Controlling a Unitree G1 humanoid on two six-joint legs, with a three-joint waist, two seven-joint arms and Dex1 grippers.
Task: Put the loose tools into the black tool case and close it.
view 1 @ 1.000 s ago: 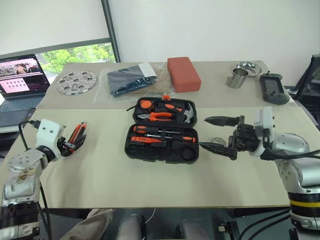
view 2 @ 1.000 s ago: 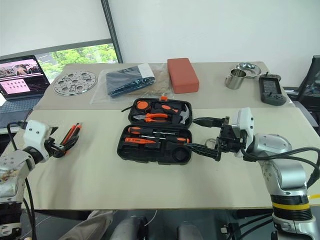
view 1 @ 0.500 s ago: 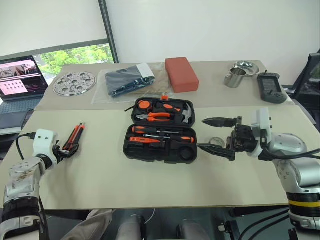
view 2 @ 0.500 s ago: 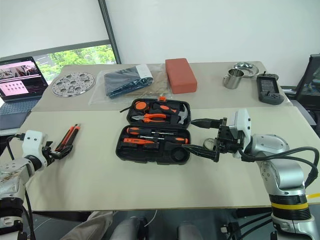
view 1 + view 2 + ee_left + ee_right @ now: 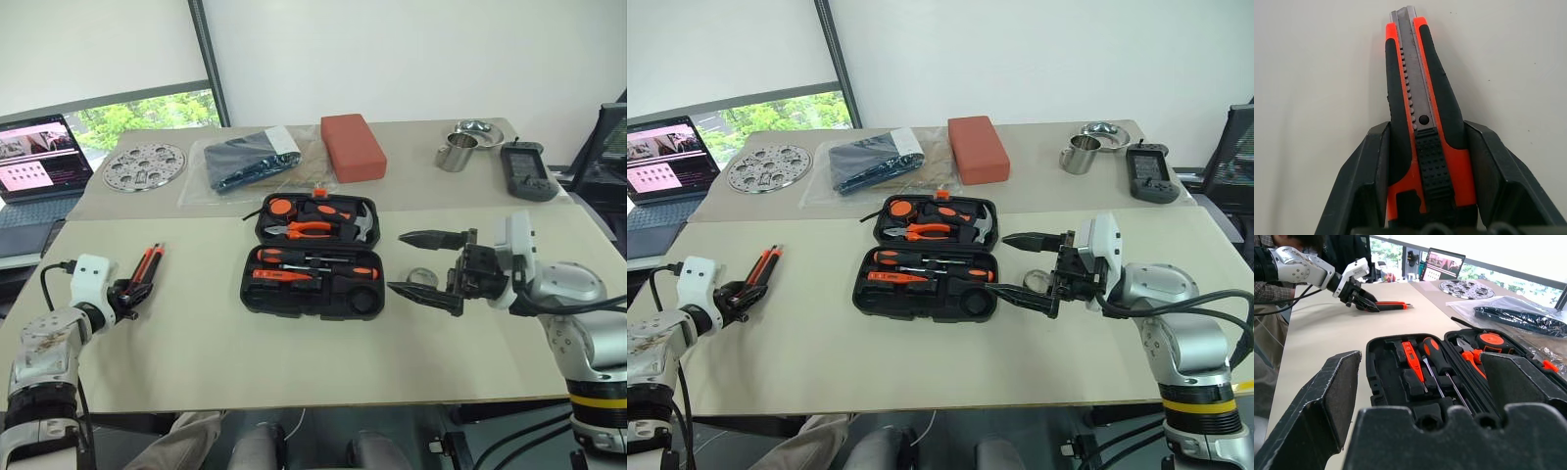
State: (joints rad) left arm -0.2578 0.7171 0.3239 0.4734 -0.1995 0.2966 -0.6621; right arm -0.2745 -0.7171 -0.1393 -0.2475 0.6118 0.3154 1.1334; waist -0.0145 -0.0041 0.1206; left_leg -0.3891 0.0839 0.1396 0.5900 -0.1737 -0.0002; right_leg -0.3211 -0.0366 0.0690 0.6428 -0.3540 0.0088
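Left gripper closing on the orange-and-black utility knife.
Its jaws, wide a second ago, now flank the handle on the table; right gripper gapes empty beside the open black moulded-plastic tool case.

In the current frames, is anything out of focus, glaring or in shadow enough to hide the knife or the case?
Left wrist view: the utility knife is sharp and evenly lit, with only a soft shadow on the table beside it. Right wrist view: the right tool's near fingers are blurred, while the black tool case behind them is clear. Left eye view: the window is bright, but there is no glare on the table.
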